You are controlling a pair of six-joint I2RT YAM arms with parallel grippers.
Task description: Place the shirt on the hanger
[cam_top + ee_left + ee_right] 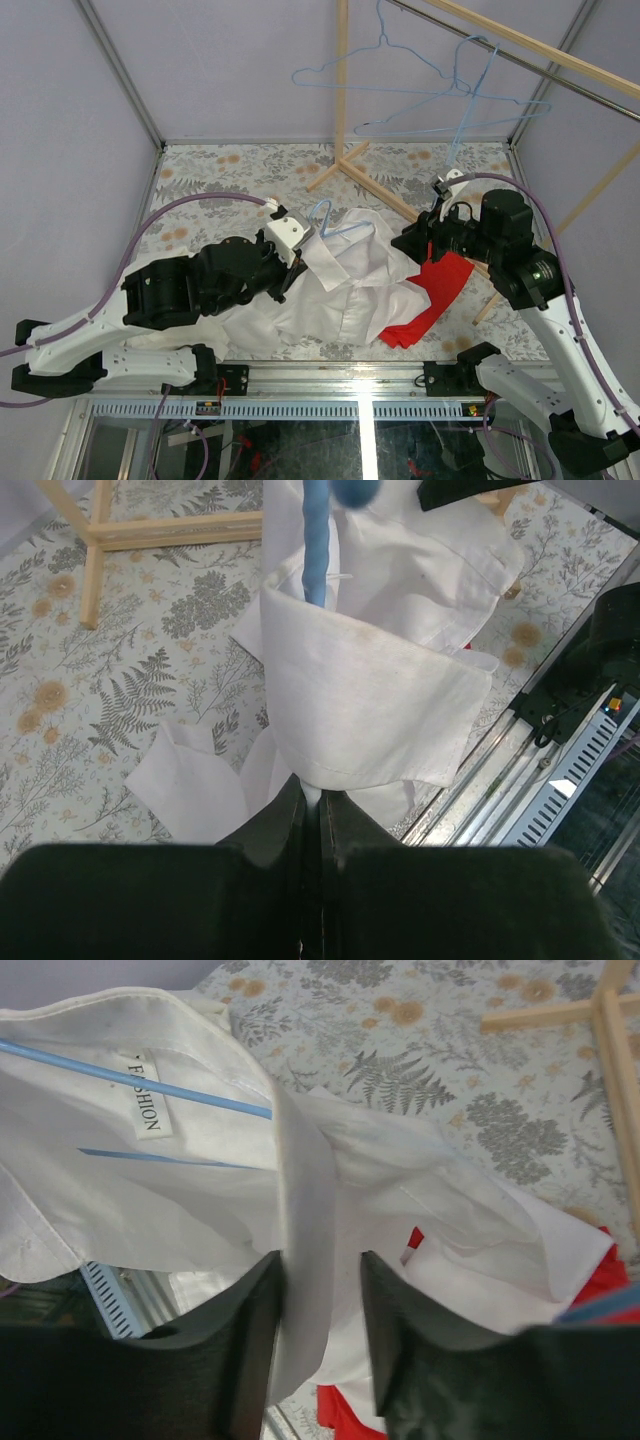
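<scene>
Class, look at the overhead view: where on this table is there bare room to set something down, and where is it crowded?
Bare: the far-left table, between the left wall and the wooden stand. Crowded: near centre, where the shirt, hanger, red cloth, left hand and right hand sit.

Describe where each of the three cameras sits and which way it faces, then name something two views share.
Top external: above and behind the arm bases, looking down at the table; both arms show, left gripper and right gripper at the shirt.
Left wrist: on the left arm, looking down past its shut gripper, pinched on shirt fabric.
Right wrist: on the right arm, looking past its open gripper, with a shirt fold in the gap.
Shared: both wrist views show the blue hanger inside the shirt.
</scene>
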